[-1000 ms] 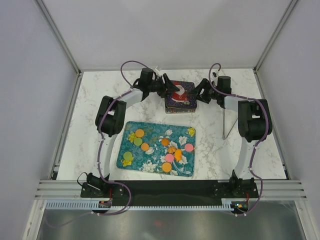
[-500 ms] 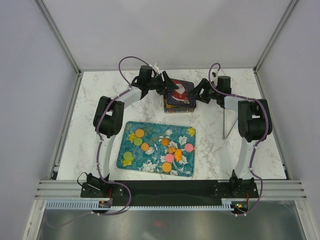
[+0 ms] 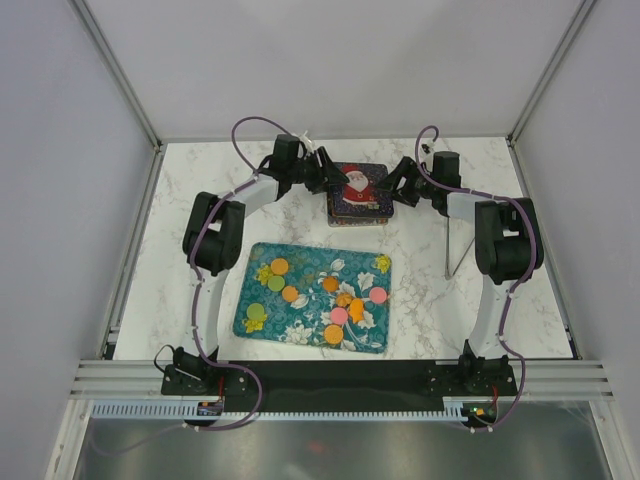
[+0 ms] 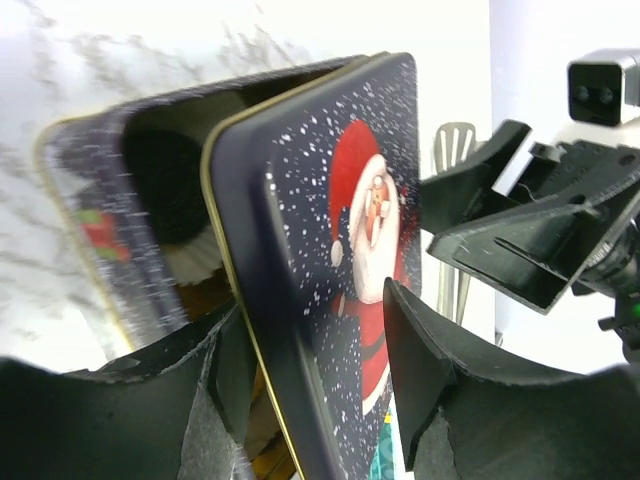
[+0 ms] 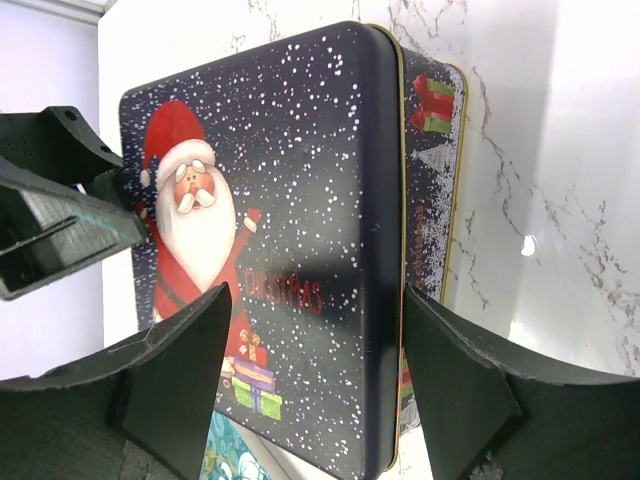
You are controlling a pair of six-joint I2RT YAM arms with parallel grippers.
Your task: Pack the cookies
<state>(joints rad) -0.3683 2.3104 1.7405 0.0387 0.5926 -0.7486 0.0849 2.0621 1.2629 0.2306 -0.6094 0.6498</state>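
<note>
1. 0 cookies look packed: coloured round disc cookies (image 3: 338, 316) lie on the teal floral tray (image 3: 262, 326).
2. Dark blue Santa tin lid (image 4: 330, 250), tilted, part-lifted off the tin base (image 4: 110, 200); "CHRISTMAS" readable.
3. Left gripper (image 4: 310, 350) and right gripper (image 5: 310, 370): jaws spread, straddling the lid; grip uncertain.

Dark blue tin lid (image 5: 270, 250) with white snow dots and red Santa, gold rim, teal tray (image 3: 313, 297) with floral pattern, cookies (image 3: 322, 292) orange, pink, green and yellow, white marble table (image 3: 180, 250) with grey veins
</note>
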